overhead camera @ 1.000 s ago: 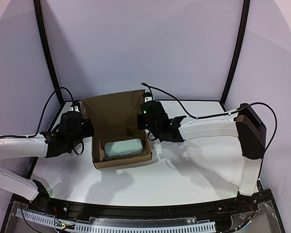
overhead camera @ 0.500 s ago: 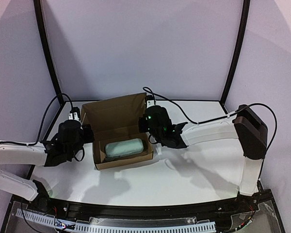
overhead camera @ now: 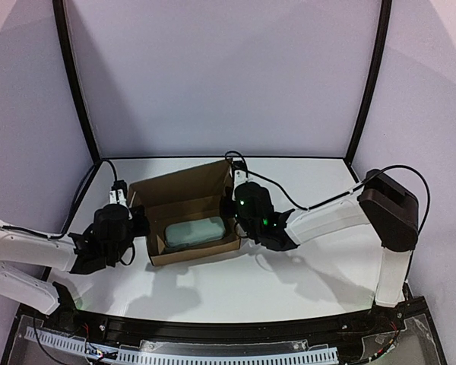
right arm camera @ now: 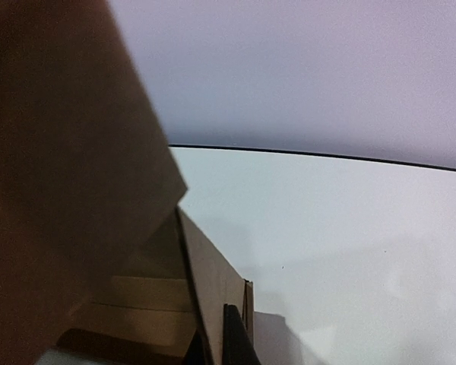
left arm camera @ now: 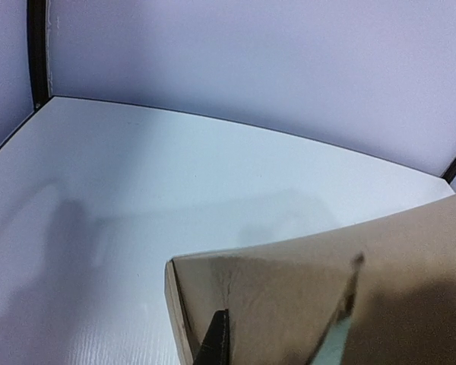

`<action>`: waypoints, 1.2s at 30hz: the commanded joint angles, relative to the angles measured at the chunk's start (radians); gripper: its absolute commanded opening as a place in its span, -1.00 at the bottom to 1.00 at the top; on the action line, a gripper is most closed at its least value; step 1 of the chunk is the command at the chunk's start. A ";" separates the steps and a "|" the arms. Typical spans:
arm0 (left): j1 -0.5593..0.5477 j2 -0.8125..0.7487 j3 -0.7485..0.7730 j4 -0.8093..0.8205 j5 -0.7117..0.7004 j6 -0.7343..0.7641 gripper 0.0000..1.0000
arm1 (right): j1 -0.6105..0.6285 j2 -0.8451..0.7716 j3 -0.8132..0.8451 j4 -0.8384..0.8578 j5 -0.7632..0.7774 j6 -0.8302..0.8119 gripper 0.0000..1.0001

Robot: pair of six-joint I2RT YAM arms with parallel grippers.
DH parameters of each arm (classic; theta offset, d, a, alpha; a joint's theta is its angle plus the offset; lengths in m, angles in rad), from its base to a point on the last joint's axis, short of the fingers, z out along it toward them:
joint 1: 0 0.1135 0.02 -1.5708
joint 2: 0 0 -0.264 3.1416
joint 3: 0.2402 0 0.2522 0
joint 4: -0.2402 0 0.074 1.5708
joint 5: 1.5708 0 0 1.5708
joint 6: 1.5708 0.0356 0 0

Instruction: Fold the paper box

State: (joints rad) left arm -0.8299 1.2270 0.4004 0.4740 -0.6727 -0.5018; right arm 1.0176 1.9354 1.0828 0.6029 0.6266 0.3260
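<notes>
The paper box (overhead camera: 191,253) is a shallow brown cardboard tray in the middle of the table, with its lid flap (overhead camera: 182,185) raised at the back. My left gripper (overhead camera: 139,223) is shut at the box's left wall. In the left wrist view one dark finger (left arm camera: 215,344) lies against the cardboard (left arm camera: 289,289), and the other is hidden. My right gripper (overhead camera: 234,218) is shut on the right wall. In the right wrist view its fingers (right arm camera: 237,341) straddle that wall (right arm camera: 213,277).
A pale grey-green oblong object (overhead camera: 195,230) lies inside the box. The white table (overhead camera: 311,258) is bordered by a black frame, with dark posts (overhead camera: 76,84) at the back corners. Cables trail from both wrists.
Both grippers have come down and nearer along the box's side walls. The raised lid flap now leans lower than a second ago.
</notes>
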 commanded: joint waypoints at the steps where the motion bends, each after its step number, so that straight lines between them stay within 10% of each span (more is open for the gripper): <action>1: -0.073 0.088 -0.058 -0.071 0.179 -0.045 -0.92 | 0.065 0.088 -0.108 -0.095 -0.140 0.000 -1.00; 11: -0.128 0.150 -0.094 0.009 0.116 -0.078 -0.89 | 0.065 0.103 -0.207 0.050 -0.128 -0.006 -1.00; 36: -0.148 -0.814 -0.047 -0.849 0.090 -0.174 0.96 | 0.066 0.026 -0.186 -0.125 -0.092 0.027 -1.00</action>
State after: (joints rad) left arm -0.9737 0.5434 0.3210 -0.1619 -0.5831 -0.6544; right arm 1.0561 1.9350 0.9352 0.7479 0.6189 0.3206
